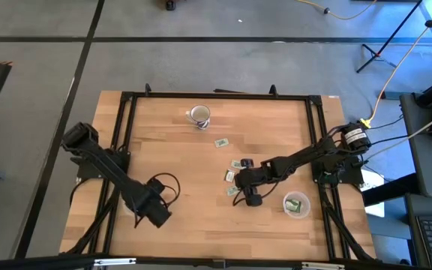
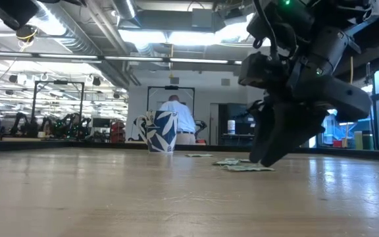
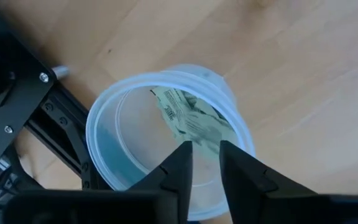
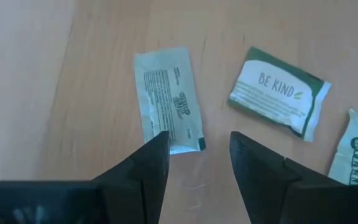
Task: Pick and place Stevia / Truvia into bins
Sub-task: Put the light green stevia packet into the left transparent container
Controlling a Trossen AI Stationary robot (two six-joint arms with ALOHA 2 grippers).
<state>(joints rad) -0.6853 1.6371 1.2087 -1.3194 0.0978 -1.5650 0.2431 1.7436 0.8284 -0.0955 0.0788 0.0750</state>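
**Left gripper over a cup, right gripper low among the packets**

Left gripper [image 3: 204, 163] poised directly above a clear cup [image 3: 166, 143] at the table's [image 1: 201, 225] left edge, beside the black frame rail [image 3: 61, 134]. Fingers parted by a narrow gap, nothing between them. Inside that cup, 1 green-and-white packet [image 3: 194, 121] leaning against the wall, just beyond the fingertips.

Right gripper [image 4: 197, 155] lowered close to the tabletop, well to the right of that cup, amid the loose packets. Fingers partly open, empty. Just ahead of the fingertips, 1 packet [image 4: 168, 99] lying flat with its printed back up, its near end reaching the gap between the fingers beside 1 fingertip. Beside it, a second packet [image 4: 278, 90] reading "BE KIND", flat on the wood, apart from the first. A third packet [image 4: 353, 149] partly visible at the view's edge.

From above, a handful of packets scattered around the right gripper, 1 of them [image 1: 220, 142] lying farther toward the mug [image 1: 199, 115]. Second clear cup [image 1: 296, 204] standing just right of the right gripper, green packets inside.

In the low view, mug upright on the table, a person [image 2: 178, 118] standing in the room behind it.
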